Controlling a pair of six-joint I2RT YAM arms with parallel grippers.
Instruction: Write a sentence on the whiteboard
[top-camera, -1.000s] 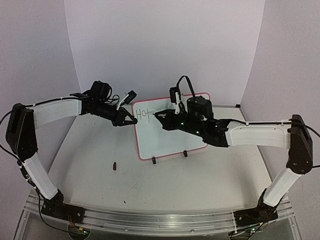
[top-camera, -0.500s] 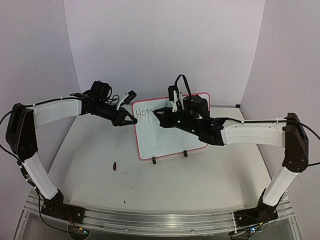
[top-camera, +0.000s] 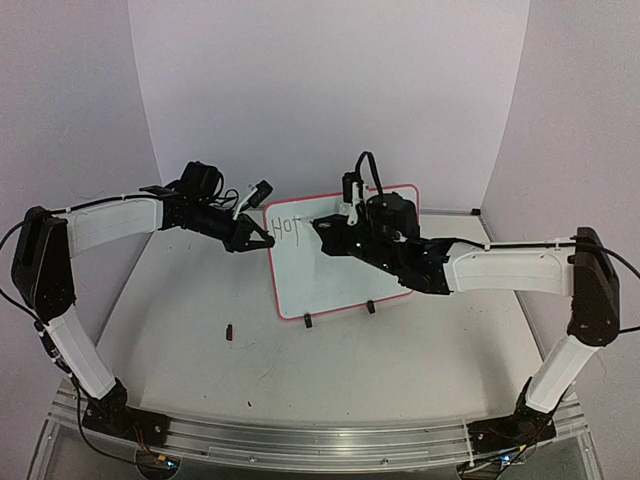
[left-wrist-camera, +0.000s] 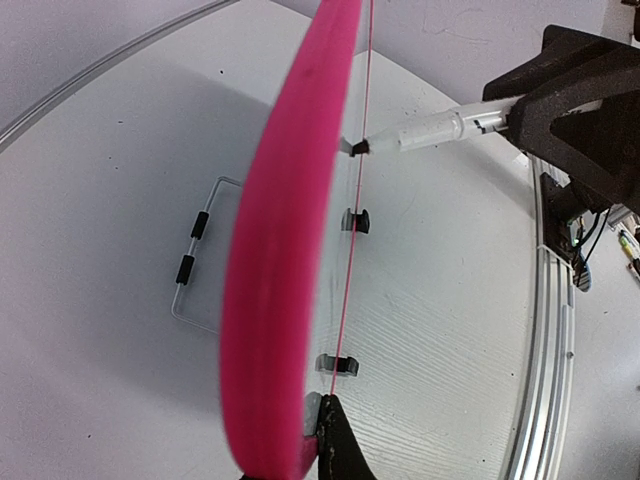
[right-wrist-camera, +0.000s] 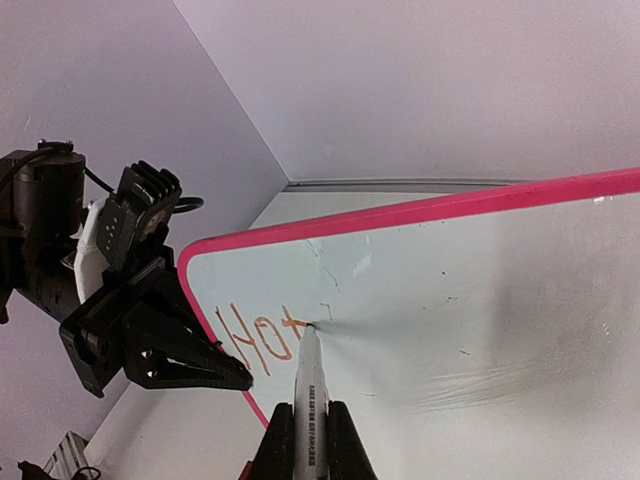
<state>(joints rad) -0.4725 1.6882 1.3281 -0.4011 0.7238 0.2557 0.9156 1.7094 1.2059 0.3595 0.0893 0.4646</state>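
The whiteboard (top-camera: 325, 285), white with a red-pink rim, stands tilted on two black feet at the table's middle. My left gripper (top-camera: 262, 243) is shut on its left rim, which fills the left wrist view as a pink edge (left-wrist-camera: 280, 280) between my fingertips (left-wrist-camera: 335, 440). My right gripper (top-camera: 335, 235) is shut on a white marker (right-wrist-camera: 308, 400), whose tip touches the board's upper left. The sentence (right-wrist-camera: 262, 338) reads "Hot", with the t at the tip. The marker (left-wrist-camera: 430, 130) also shows in the left wrist view.
A small dark object (top-camera: 231, 331) lies on the table, front left of the board. The board's feet (top-camera: 308, 321) rest on the tabletop. White walls enclose the back and sides. A metal rail (top-camera: 320, 440) runs along the near edge.
My right gripper has shifted the marker tip slightly up and to the right beside the letters. The left arm and the board have not moved.
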